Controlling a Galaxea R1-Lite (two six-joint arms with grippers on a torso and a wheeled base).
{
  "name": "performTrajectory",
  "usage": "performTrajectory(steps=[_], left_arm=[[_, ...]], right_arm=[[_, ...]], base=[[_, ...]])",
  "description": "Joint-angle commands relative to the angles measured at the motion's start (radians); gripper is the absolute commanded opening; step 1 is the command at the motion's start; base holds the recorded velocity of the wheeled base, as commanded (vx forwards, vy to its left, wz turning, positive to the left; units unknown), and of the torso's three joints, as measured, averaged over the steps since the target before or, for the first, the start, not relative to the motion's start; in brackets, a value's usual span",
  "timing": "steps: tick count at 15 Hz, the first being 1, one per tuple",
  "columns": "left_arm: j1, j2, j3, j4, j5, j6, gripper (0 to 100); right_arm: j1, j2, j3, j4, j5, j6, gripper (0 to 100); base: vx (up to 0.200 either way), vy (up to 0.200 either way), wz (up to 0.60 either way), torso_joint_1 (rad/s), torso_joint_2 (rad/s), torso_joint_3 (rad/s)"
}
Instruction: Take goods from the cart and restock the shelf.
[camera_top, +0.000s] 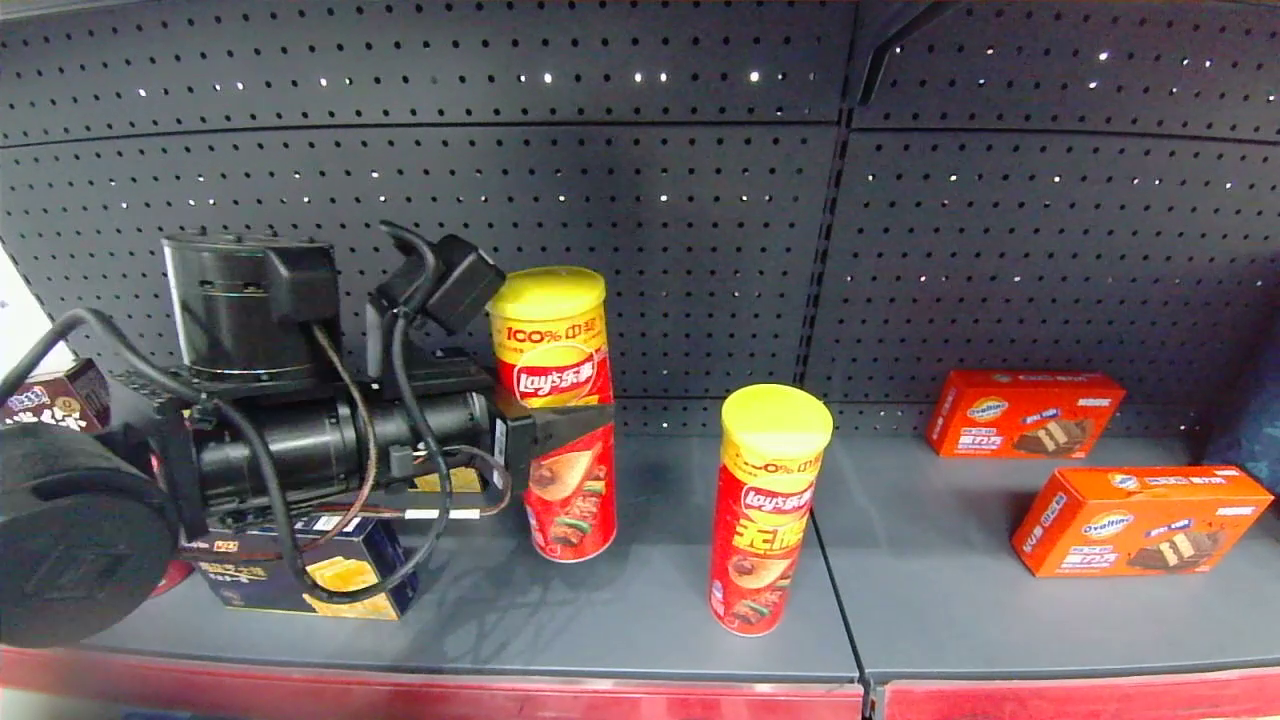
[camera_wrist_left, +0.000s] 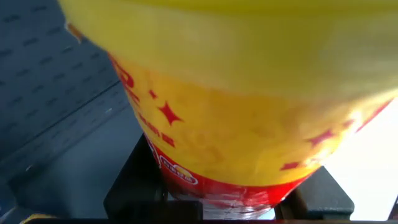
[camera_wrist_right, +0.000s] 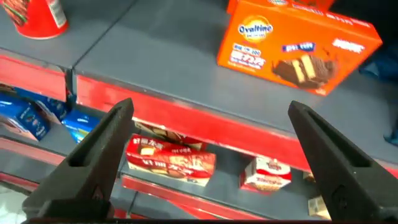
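Note:
A tall red chips can (camera_top: 553, 400) with a yellow lid is held upright in the air above the grey shelf (camera_top: 640, 610). My left gripper (camera_top: 575, 420) is shut on its middle from the left side. In the left wrist view the same chips can (camera_wrist_left: 236, 106) looms large, with the dark fingers (camera_wrist_left: 134, 190) on either side of its red lower part. A second chips can (camera_top: 765, 510) stands free to the right and nearer the front. My right gripper (camera_wrist_right: 217, 168) hangs open and holds nothing, out in front of the shelf's red edge (camera_wrist_right: 186, 112).
Two orange boxes (camera_top: 1025, 412) (camera_top: 1140, 520) lie on the right half of the shelf. A dark blue box (camera_top: 300, 575) sits under my left arm, and a brown box (camera_top: 50, 395) is at the far left. The lower shelf holds a red box (camera_wrist_right: 171, 162) and blue packets (camera_wrist_right: 37, 118).

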Motion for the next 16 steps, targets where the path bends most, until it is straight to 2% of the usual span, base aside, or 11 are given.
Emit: performTrajectory(steps=[1, 6, 9, 11, 12, 13, 16], left_arm=[[-0.001, 0.106, -0.056, -0.026, -0.032, 0.003, 0], [-0.031, 0.218, -0.158, -0.032, -0.033, 0.004, 0], [-0.023, 0.278, -0.205, -0.034, -0.036, 0.010, 0], [-0.020, 0.327, -0.239, -0.034, -0.087, 0.032, 0], [-0.020, 0.361, -0.251, -0.058, -0.116, 0.059, 0], [-0.020, 0.391, -0.263, -0.103, -0.125, 0.072, 0], [-0.031, 0.454, -0.319, -0.136, -0.124, 0.070, 0]], right_arm=[[-0.003, -0.072, -0.002, 0.035, -0.003, -0.001, 100], [-0.043, -0.077, -0.002, 0.051, -0.002, -0.001, 100], [-0.043, -0.065, -0.006, 0.051, -0.002, 0.001, 100], [-0.048, -0.063, -0.009, 0.051, -0.003, 0.001, 100], [-0.054, -0.063, -0.010, 0.051, -0.003, 0.001, 100], [-0.065, -0.066, -0.009, 0.051, -0.003, 0.001, 100], [-0.078, -0.069, -0.007, 0.051, -0.002, 0.001, 100]], base=[[0.000, 0.000, 0.00, 0.000, 0.00, 0.000], [0.000, 0.000, 0.00, 0.000, 0.00, 0.000], [0.000, 0.000, 0.00, 0.000, 0.00, 0.000], [0.000, 0.000, 0.00, 0.000, 0.00, 0.000], [0.000, 0.000, 0.00, 0.000, 0.00, 0.000], [0.000, 0.000, 0.00, 0.000, 0.00, 0.000], [0.000, 0.000, 0.00, 0.000, 0.00, 0.000]])
